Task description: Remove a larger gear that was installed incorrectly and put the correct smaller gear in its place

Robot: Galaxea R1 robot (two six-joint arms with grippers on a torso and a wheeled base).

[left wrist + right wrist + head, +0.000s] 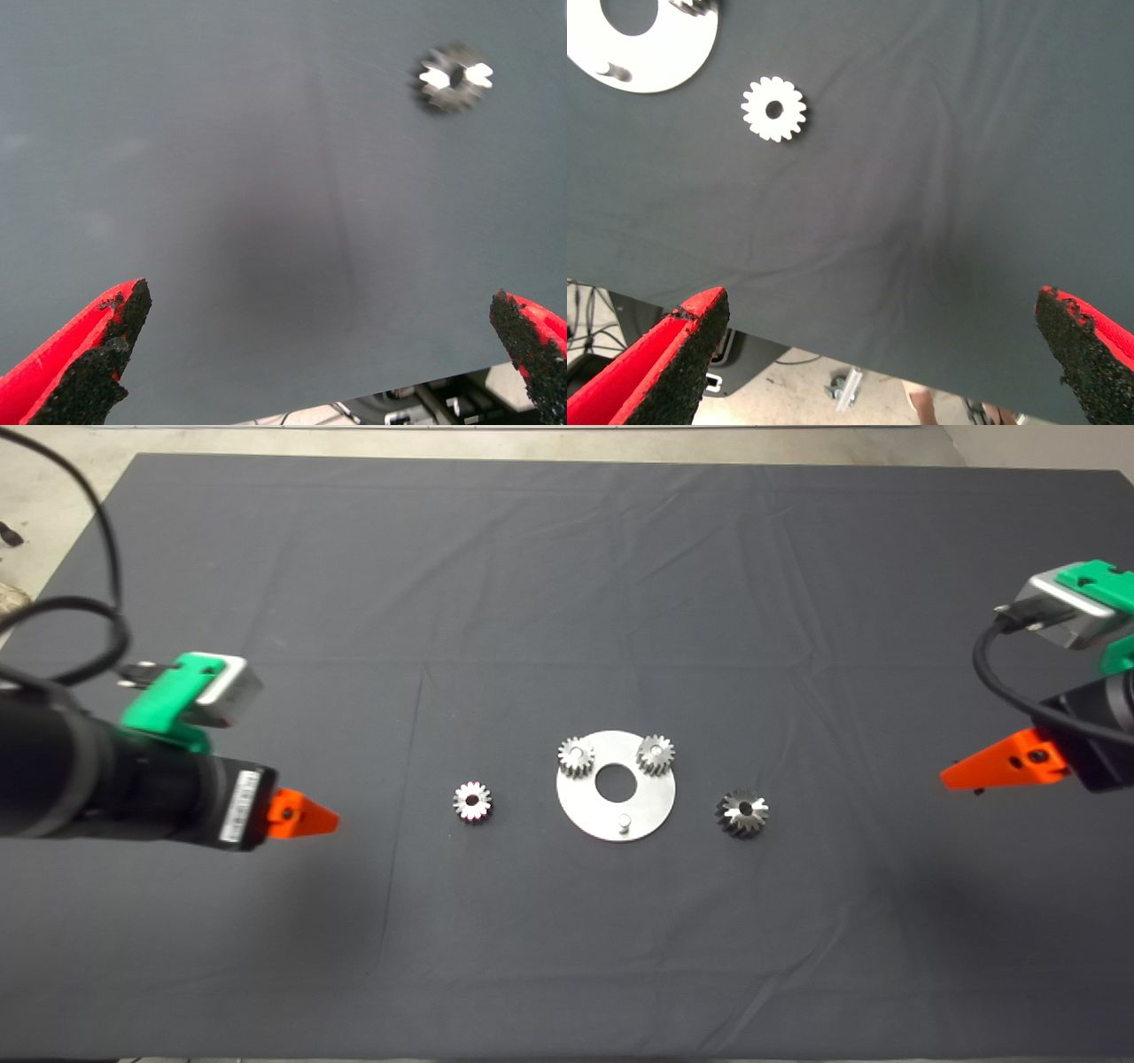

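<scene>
Two gears [576, 755] are sitting on the plate [651, 810]; its third peg [625, 823] is standing bare. We are seeing the larger gear [742, 813] right of it, the smaller gear [472, 802] left. Left gripper [310, 354] and right gripper [881, 350] are hovering wide, well apart.

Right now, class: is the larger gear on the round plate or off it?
Off. The larger gear lies on the mat beside the round plate, whose near peg stands bare.
</scene>
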